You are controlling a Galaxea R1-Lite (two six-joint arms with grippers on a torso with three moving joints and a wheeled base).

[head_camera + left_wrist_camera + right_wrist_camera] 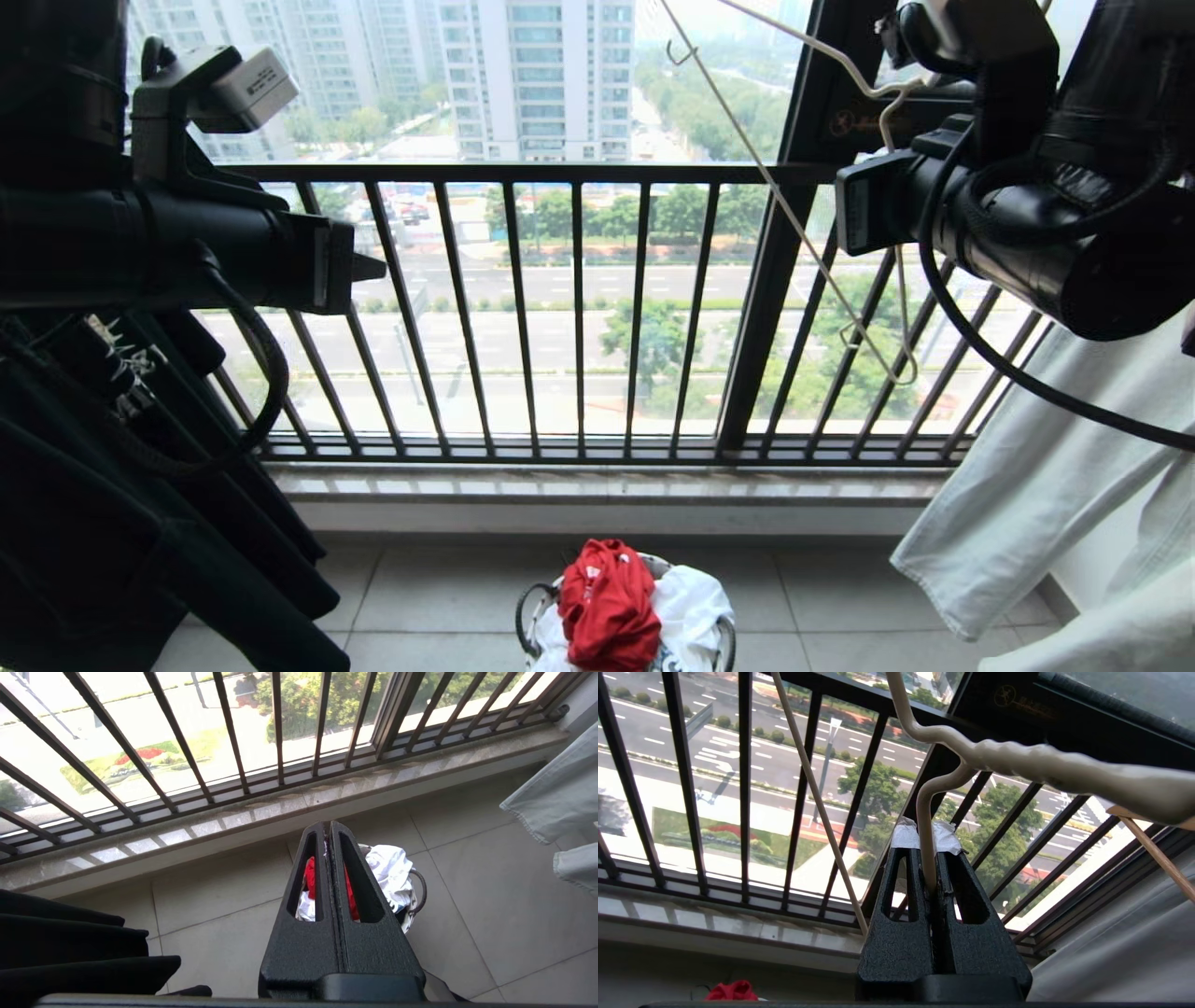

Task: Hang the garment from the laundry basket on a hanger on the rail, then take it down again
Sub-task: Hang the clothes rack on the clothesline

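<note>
While clamped: hanger (927,826) in right gripper (930,858)

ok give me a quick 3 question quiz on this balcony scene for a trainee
1. True or false: the red garment is already hanging on the hanger.
2. What does the right gripper hold?
   A. the off-white hanger
   B. the red garment
   C. nothing
3. Fill in: the left gripper has its fingers ____ and holds nothing.

Key
1. False: it lies in the laundry basket on the floor, on top of a white garment.
2. A: its fingers are closed on the hanger's rod.
3. Shut.
</note>
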